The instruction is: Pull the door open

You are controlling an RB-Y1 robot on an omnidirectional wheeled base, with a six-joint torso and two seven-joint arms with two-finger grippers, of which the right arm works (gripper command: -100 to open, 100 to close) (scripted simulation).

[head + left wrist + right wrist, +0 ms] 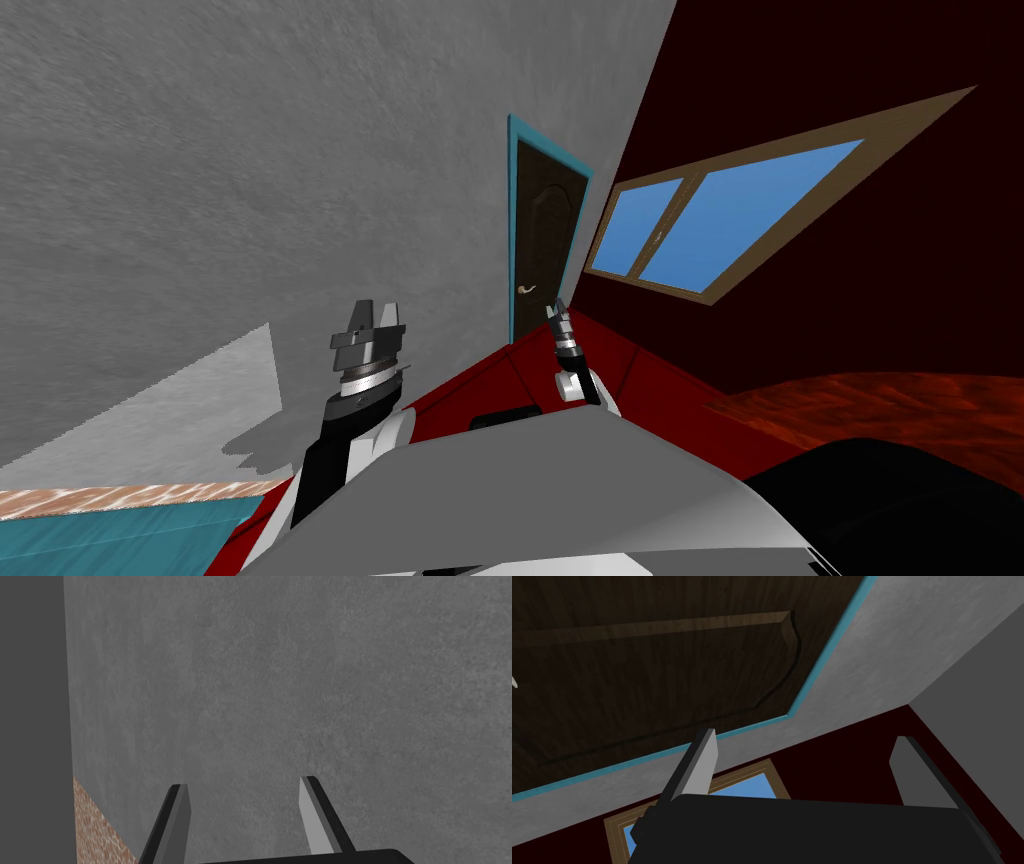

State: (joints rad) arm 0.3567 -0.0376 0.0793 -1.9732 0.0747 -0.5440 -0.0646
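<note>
I see the dark brown panelled door (548,230) shut in its teal frame (512,220) in the grey wall (250,180), with a pale lever handle (527,290) by the frame.

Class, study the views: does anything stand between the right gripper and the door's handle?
Nothing visible does. The right gripper, jaws open, points at the dark brown door, and only open space separates it from the handle.

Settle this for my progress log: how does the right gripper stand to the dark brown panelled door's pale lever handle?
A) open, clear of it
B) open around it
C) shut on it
A: the right gripper stands open, empty; the pale lever handle lies apart from it.
</note>
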